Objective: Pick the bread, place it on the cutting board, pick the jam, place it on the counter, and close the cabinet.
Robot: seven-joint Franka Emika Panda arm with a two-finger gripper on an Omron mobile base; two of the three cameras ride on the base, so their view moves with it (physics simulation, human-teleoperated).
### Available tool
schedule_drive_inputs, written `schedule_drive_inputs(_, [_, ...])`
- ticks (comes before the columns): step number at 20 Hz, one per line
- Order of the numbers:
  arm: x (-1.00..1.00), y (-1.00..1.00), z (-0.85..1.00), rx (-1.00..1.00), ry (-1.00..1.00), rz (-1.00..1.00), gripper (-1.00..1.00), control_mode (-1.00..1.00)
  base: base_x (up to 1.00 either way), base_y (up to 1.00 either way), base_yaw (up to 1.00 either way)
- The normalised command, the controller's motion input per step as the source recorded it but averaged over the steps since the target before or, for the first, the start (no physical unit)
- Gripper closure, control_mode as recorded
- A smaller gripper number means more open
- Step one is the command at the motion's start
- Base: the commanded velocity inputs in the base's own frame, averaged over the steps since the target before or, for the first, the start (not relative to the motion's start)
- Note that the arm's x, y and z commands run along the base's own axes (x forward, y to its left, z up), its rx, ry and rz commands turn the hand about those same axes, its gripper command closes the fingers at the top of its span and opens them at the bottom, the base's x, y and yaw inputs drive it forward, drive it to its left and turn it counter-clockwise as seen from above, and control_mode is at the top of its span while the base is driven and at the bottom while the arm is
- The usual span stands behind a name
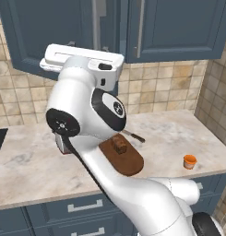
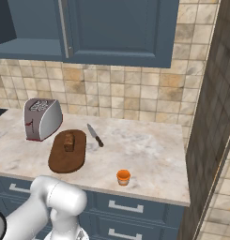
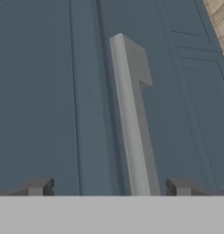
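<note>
The dark blue-grey wall cabinet with flat panel doors (image 1: 174, 27) hangs above the beige marbled stone tabletop (image 2: 144, 150); in the right base view its right door is shut, with the blue-grey shelf board (image 2: 27, 47) visible at 9 o'clock of it. In the hand view, the slim vertical silver handle (image 3: 129, 123) of a door runs up from between the two dark finger tips. The end effector (image 3: 111, 187) is released, jaws spread wide on either side of the handle; whether they touch it cannot be told. On the tabletop, the grey metal toaster (image 2: 41, 118) stands at 10 o'clock of the flat dark brown wooden oval cutting board (image 2: 67, 152). The small dark brown blocky bread chunk (image 2: 69, 141) rests on the far half of the board. A black-handled knife (image 2: 95, 135) lies just beside the board at 2 o'clock. The tiny orange jam jar with a pale band (image 2: 123, 177) stands upright on the tabletop near the front edge, at 4 o'clock of the board and apart from it.
</note>
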Motion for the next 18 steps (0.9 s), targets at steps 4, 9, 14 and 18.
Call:
schedule_drive_inputs(4, [0.31, -0.28, 0.0, 0.0, 0.0, 0.0, -1.0, -1.0, 0.0, 0.0, 0.0])
schedule_drive_inputs(9, [0.33, -0.28, 0.0, 0.0, 0.0, 0.0, -1.0, -1.0, 0.0, 0.0, 0.0])
schedule_drive_inputs(14, [0.34, -0.26, 0.0, 0.0, 0.0, 0.0, -1.0, -1.0, 0.0, 0.0, 0.0])
schedule_drive_inputs(18, [0.34, -0.25, 0.0, 0.0, 0.0, 0.0, -1.0, -1.0, 0.0, 0.0, 0.0])
